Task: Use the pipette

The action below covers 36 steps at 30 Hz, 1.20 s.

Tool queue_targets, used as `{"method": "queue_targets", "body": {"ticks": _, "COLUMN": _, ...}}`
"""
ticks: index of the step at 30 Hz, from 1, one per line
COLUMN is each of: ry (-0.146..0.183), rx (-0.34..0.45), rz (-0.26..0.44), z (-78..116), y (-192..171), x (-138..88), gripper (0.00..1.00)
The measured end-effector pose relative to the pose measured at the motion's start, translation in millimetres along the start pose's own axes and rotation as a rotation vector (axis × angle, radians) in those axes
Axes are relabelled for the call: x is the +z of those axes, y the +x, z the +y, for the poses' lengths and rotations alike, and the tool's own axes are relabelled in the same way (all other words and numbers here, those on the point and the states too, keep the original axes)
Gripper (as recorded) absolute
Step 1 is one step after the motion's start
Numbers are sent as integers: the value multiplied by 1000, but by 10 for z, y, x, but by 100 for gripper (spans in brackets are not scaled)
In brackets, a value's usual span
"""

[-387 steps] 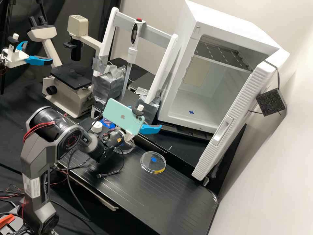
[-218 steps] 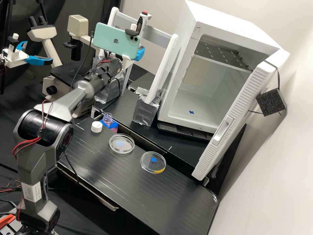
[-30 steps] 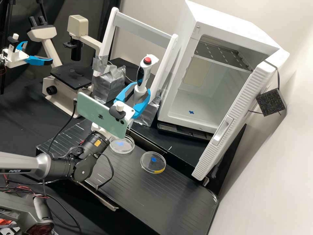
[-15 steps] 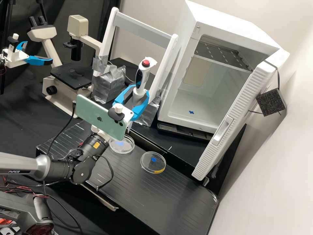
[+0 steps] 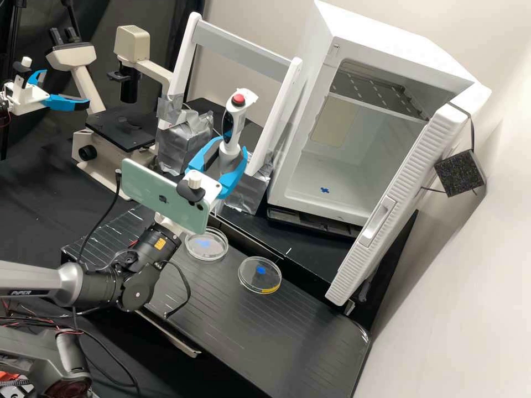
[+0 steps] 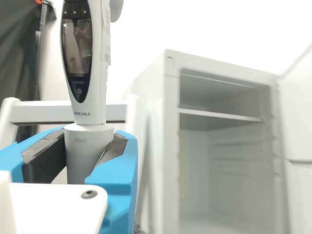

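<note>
- The pipette [image 5: 234,119] is held in the gripper [image 5: 231,149], above the bench, well apart from the dishes; its red button [image 5: 238,99] is borne at the upper end, and a slight lean toward one o'clock is seen.
- The blue fingers [image 5: 232,178] are parted only by the width of the pipette's pale collar [image 6: 88,151], which is clasped between dark pads [image 6: 46,158].
- A pale green phone [image 5: 160,190] is mounted at eight o'clock from the fingertips.
- Behind the pipette, a white rack is placed, its grey crossbar [image 5: 243,50] lying toward twelve o'clock.
- Near six o'clock from the pipette, a clear Petri dish [image 5: 206,254] is set on a black ribbed board [image 5: 249,326]; a second Petri dish [image 5: 251,279] is set at four o'clock from the first, with yellow marked on its rim.
- An open white incubator [image 5: 387,38] is situated at three o'clock from the pipette, and a microscope [image 5: 123,130] at nine o'clock.
</note>
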Motion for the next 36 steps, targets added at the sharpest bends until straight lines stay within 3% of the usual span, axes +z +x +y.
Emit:
{"method": "queue_targets", "body": {"ticks": 5, "ry": 10, "rx": -64, "rz": 44, "z": -11, "y": 195, "x": -182, "gripper": 0}}
{"method": "queue_targets", "body": {"ticks": 8, "ry": 7, "rx": -141, "rz": 82, "z": -48, "y": 373, "x": -361, "gripper": 0}}
{"method": "queue_targets", "body": {"ticks": 13, "ry": -18, "rx": -269, "rz": 149, "z": -146, "y": 671, "x": -629, "gripper": 0}}
{"method": "queue_targets", "body": {"ticks": 17, "ry": -46, "rx": -360, "rz": 153, "z": -247, "y": 949, "x": -809, "gripper": 0}}
{"method": "queue_targets", "body": {"ticks": 24, "ry": -64, "rx": -408, "rz": 64, "z": -342, "y": 1433, "x": -922, "gripper": 0}}
{"method": "queue_targets", "body": {"ticks": 32, "ry": -98, "rx": -411, "rz": -79, "z": -419, "y": 1939, "x": -820, "gripper": 0}}
{"method": "queue_targets", "body": {"ticks": 36, "ry": -83, "rx": -405, "rz": -138, "z": -458, "y": 2112, "x": -754, "gripper": 0}}
